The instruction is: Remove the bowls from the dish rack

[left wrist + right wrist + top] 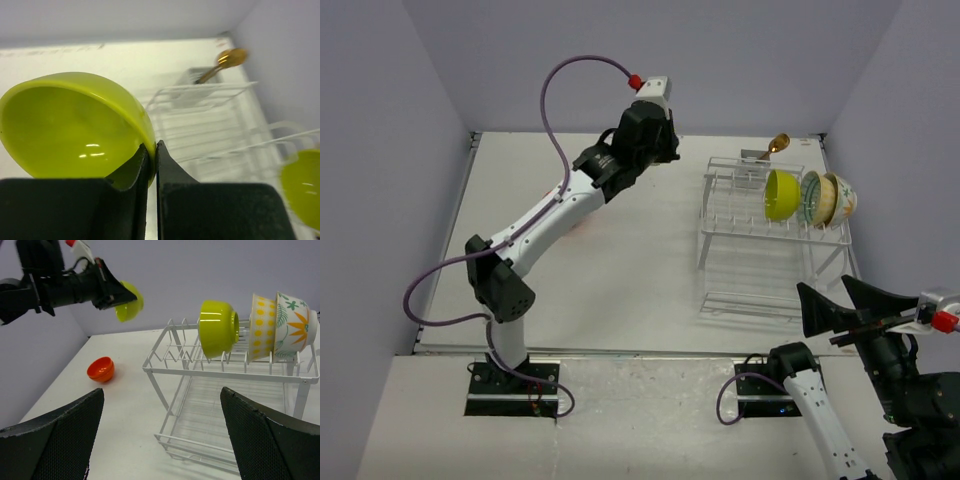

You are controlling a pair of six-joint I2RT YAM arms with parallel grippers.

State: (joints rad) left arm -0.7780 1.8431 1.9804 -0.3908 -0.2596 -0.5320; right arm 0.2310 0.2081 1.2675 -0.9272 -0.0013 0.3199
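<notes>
A: L claw (155,150) status?
B: Pinching rim of lime-green bowl (70,125); bowl up in air over table (620,260), well left of dish rack (772,235).
A: R claw (161,390)?
B: Spread wide; facing rack; second lime bowl (218,334) + two patterned bowls (295,325) on edge on top tier; orange-red bowl (100,369) on table.

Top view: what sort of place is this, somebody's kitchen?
Likely a robot test cell, not a kitchen: plain lilac walls box in a white table, a left arm and a right arm are bolted at its near edge, and a lone dish rack holds bowls.
</notes>
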